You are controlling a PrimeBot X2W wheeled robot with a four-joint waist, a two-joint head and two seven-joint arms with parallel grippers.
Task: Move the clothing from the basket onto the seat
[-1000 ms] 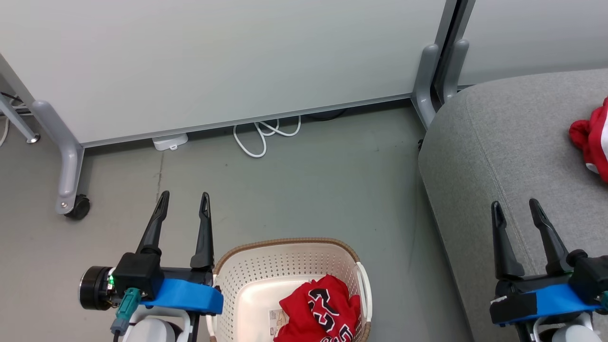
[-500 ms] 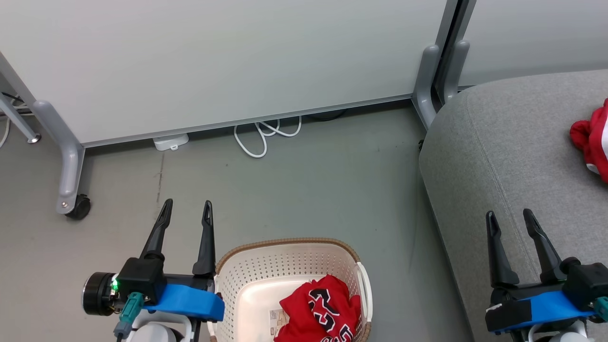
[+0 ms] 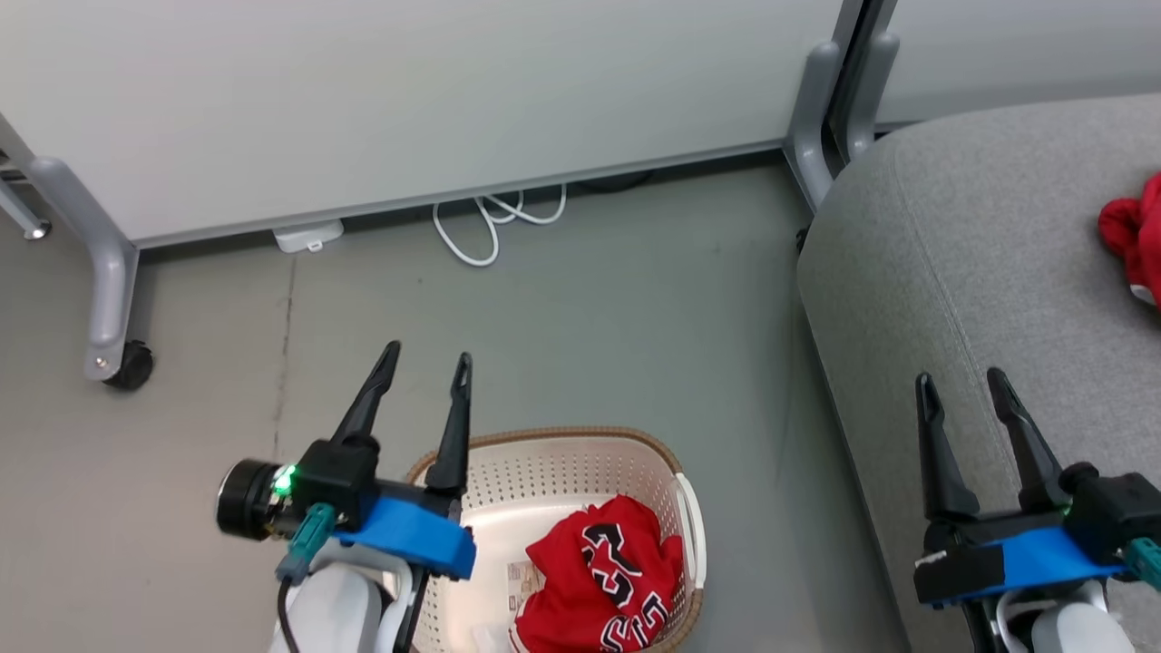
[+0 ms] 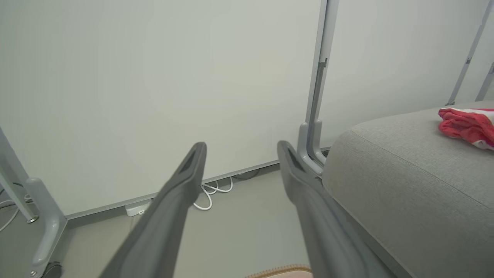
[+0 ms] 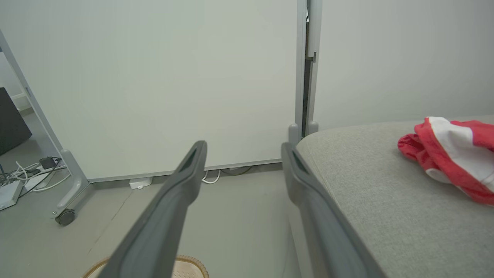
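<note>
Head view: soft, bright red jersey (image 3: 599,580) crumpled in basket (image 3: 562,472), likely best pinched at its top fold; left pincer (image 3: 428,352), right pincer (image 3: 960,376) wide, empty.

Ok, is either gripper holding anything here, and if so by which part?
Nothing is held. The left gripper and right gripper are both open and empty; the numbered red garment lies in the basket, the striped garment on the seat.

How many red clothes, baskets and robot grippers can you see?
Red garments: 2 (numbered garment in the basket, striped garment on the seat)
Baskets: 1
Grippers: 2 (left gripper, right gripper, both open)
Total: 5
</note>
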